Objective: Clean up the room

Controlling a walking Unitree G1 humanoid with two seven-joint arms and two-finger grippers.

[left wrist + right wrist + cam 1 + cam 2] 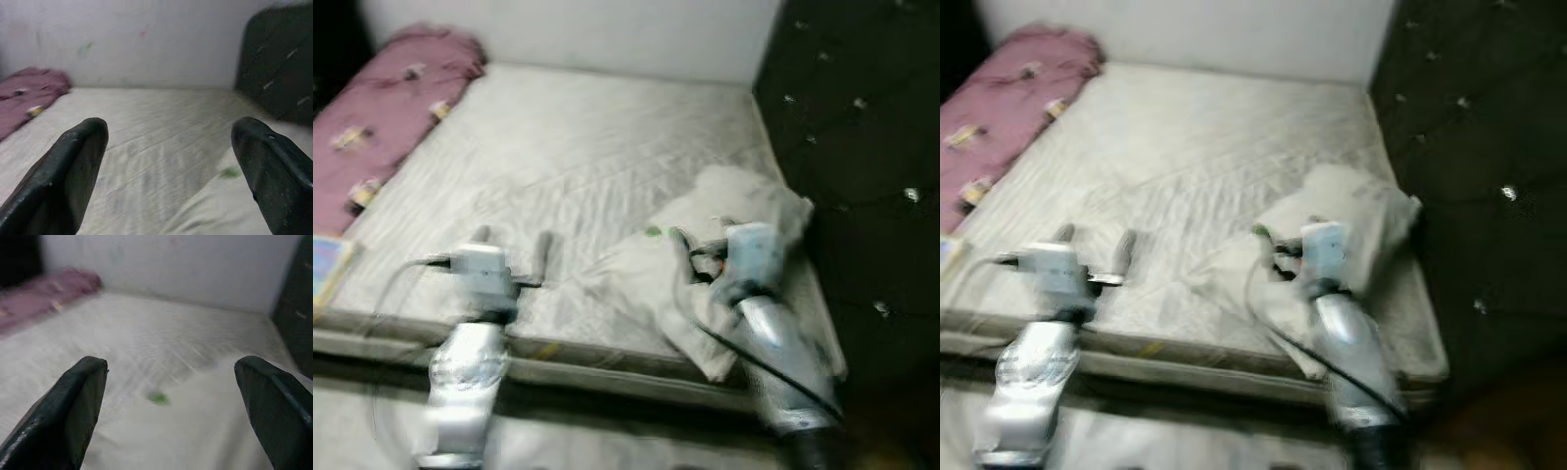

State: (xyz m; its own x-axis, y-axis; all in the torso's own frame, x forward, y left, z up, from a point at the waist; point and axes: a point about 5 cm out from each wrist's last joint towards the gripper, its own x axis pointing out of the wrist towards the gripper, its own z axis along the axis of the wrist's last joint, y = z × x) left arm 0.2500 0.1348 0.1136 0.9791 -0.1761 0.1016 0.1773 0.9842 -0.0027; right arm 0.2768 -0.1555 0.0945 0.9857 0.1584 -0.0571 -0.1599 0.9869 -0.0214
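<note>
Left gripper (514, 243): held well above the near part of the mattress, its two black fingers spread wide apart, nothing between them; in the left wrist view the fingers (63, 171) are seen framing bare mattress.

Right gripper (683, 242): poised over the crumpled white sheet, fingers parted wide and holding nothing; the fingertips are clear of the cloth.

White sheet (744, 211): bunched in a heap at the near right corner of the mattress, close beside the headboard, one fold hanging over the near edge.

Green mark (157, 398): a small green spot is seen on the sheet between the right gripper's fingers in the right wrist view; in the head views it is shown as a faint fleck just beside the fingertips.

Mattress (597, 137): pale, quilted, bare across its middle and far part.

Pink blanket (382, 108): laid along the far left side of the mattress, patterned with small light patches, well apart from both grippers.

Headboard (862, 147): dark, tufted with shiny buttons, set along the right side of the mattress.

Wall (607, 29): light, behind the far edge of the mattress; faint smudges are shown on it in the wrist views.

Colourful flat item (331, 264): partly seen at the near left edge in the left eye view; too blurred to be named.
</note>
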